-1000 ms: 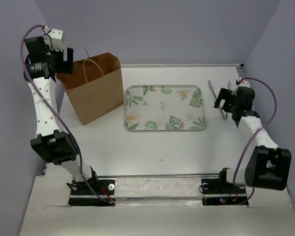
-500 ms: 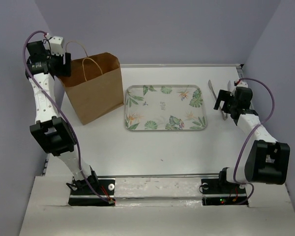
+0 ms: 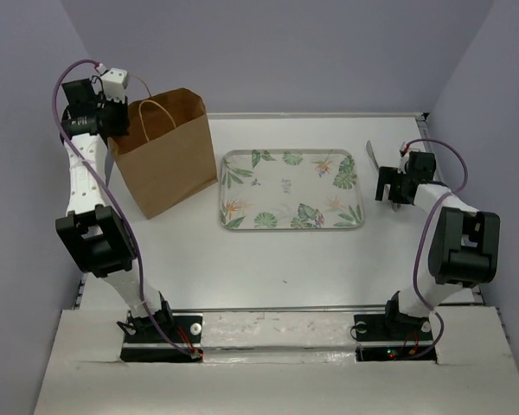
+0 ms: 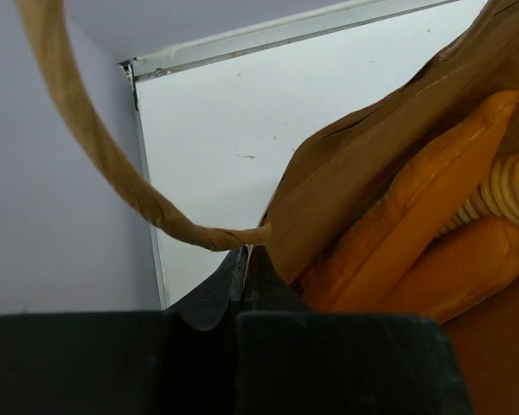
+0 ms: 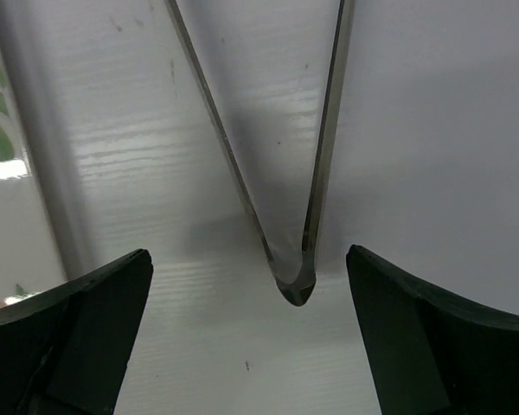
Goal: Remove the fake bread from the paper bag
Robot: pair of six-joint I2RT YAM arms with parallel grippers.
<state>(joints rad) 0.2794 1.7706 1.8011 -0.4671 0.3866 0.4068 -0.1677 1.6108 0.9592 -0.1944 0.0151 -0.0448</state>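
fake bread (image 4: 415, 216) inside paper bag (image 4: 346, 169), just beside left end effector (image 4: 245, 270)

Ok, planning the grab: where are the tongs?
Top view: the tongs lie far right on the table, beyond the tray's right edge, directly under the open right gripper.

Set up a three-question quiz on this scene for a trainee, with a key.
1. Pick one. Where is the bread?
A. on the tray
B. inside the paper bag
C. in the right gripper

2. True or false: the right gripper is open, its fingers on either side of the joined end of the tongs.

3. Short answer: what is the left gripper pinching?

Key:
1. B
2. True
3. The paper bag's rim, where a handle joins it.
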